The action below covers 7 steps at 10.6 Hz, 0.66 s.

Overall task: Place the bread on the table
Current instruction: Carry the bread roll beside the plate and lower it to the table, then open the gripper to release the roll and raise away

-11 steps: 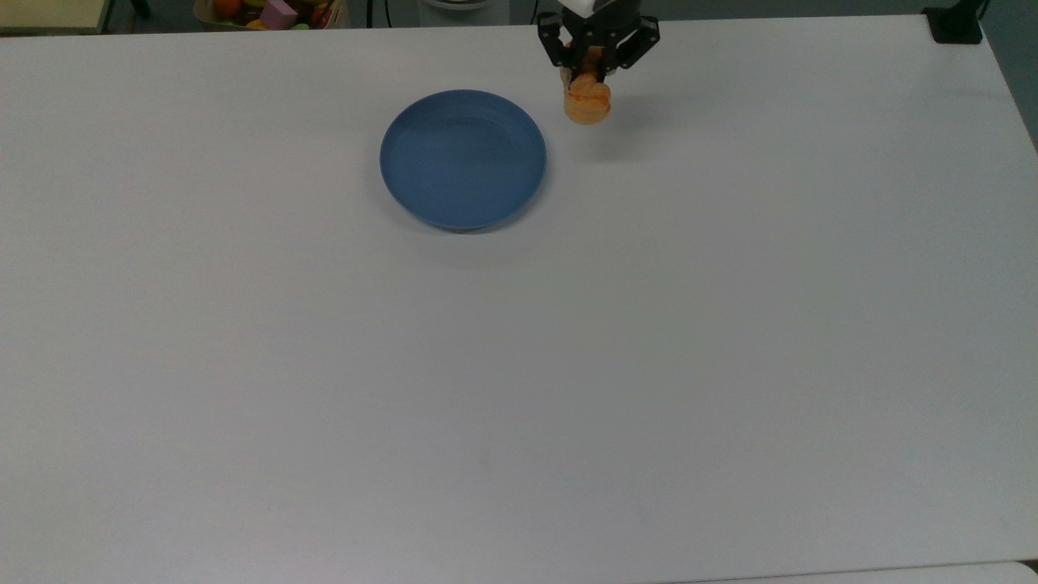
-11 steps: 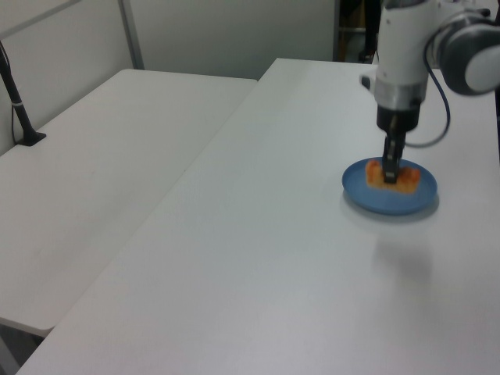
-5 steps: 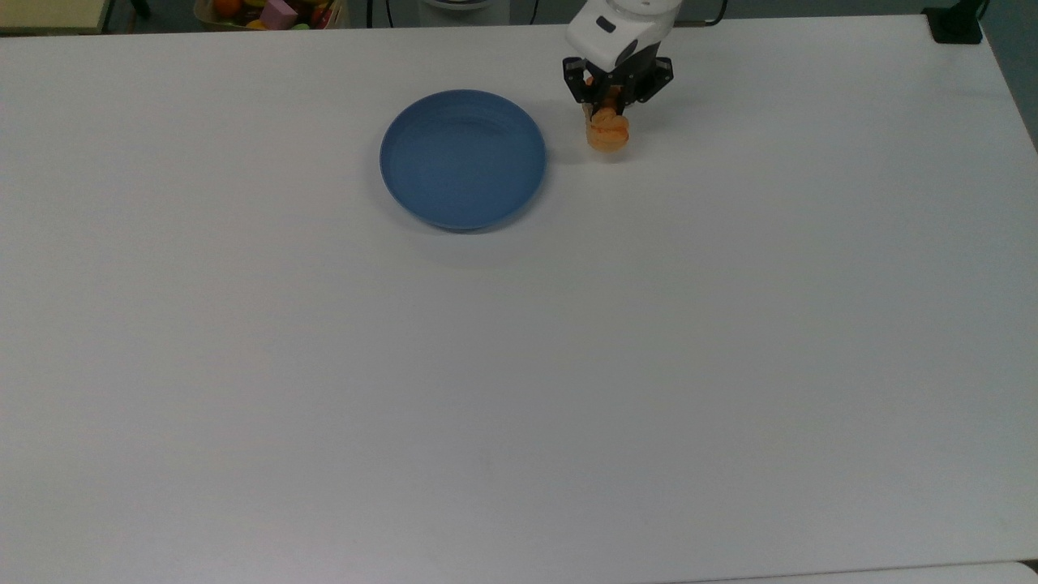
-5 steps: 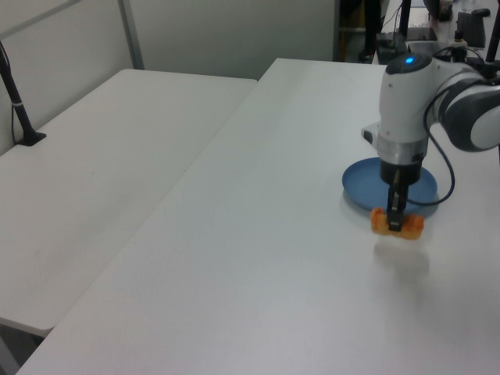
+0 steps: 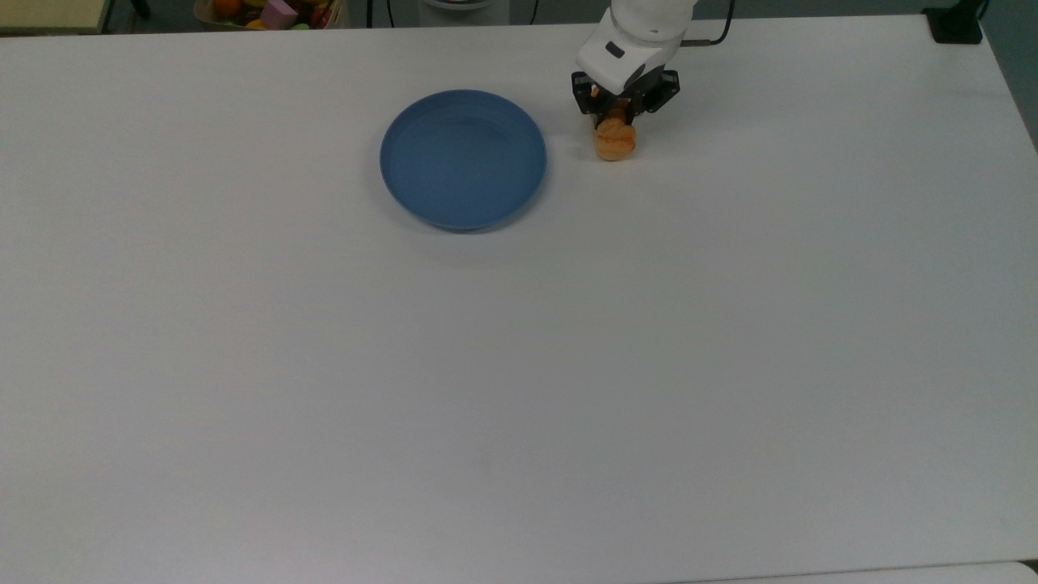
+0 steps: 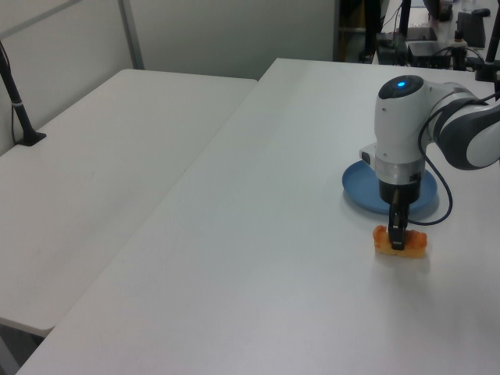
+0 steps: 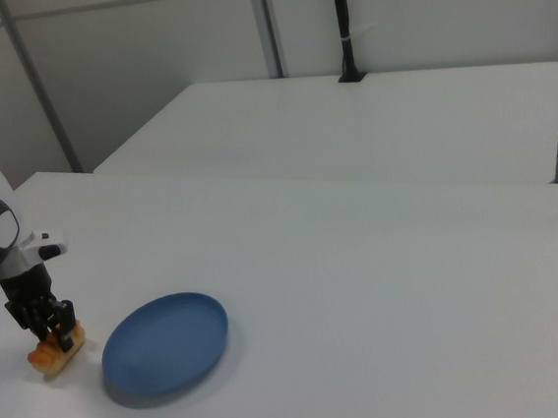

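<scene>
Top view, read from its left edge across: a box of coloured toys [image 5: 272, 12] sits off the table's far edge at about eleven o'clock. On the white table [image 5: 519, 365] lies the round blue plate [image 5: 463, 159], nothing on it, at roughly twelve o'clock from the table's centre. Just past the plate's three o'clock rim, apart from it, the bread [image 5: 615, 142] rests on the tabletop — a small golden-orange lump. The gripper [image 5: 619, 113] stands straight down over it at the end of the white arm [image 5: 645, 32], its dark fingers opening around the loaf's middle. A black mount [image 5: 955, 24] sits at the table's far corner, near two o'clock.

Left view shows the bread [image 6: 400, 242] lying flat on the table [image 6: 258, 258] at six o'clock of the plate [image 6: 359, 191], with the gripper [image 6: 398, 241] opening around it from above.

Right view, from its left: the gripper [image 7: 54, 334] on the bread [image 7: 56, 355], then the plate [image 7: 168, 356] at the loaf's three o'clock — a second white table [image 7: 351, 133] stands behind.
</scene>
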Each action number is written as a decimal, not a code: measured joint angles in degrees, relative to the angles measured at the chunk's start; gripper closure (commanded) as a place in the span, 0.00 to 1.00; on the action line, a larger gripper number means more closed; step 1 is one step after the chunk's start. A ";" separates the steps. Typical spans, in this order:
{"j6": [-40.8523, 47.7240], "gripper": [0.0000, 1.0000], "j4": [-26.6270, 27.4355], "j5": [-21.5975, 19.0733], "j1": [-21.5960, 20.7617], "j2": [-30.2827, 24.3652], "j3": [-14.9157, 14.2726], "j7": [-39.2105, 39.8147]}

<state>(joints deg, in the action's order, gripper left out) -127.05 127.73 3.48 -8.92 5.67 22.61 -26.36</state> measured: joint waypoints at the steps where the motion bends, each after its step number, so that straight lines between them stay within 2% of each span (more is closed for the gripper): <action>1: 0.00 0.00 -0.01 0.19 0.01 0.25 -0.04 0.00; 5: 0.33 0.00 -0.88 1.54 0.32 0.37 -0.07 -0.02; 7: 4.45 0.00 -4.43 1.62 0.89 -0.01 -0.30 -0.02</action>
<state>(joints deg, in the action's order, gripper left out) -122.60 123.29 5.10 -8.02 5.66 22.31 -26.38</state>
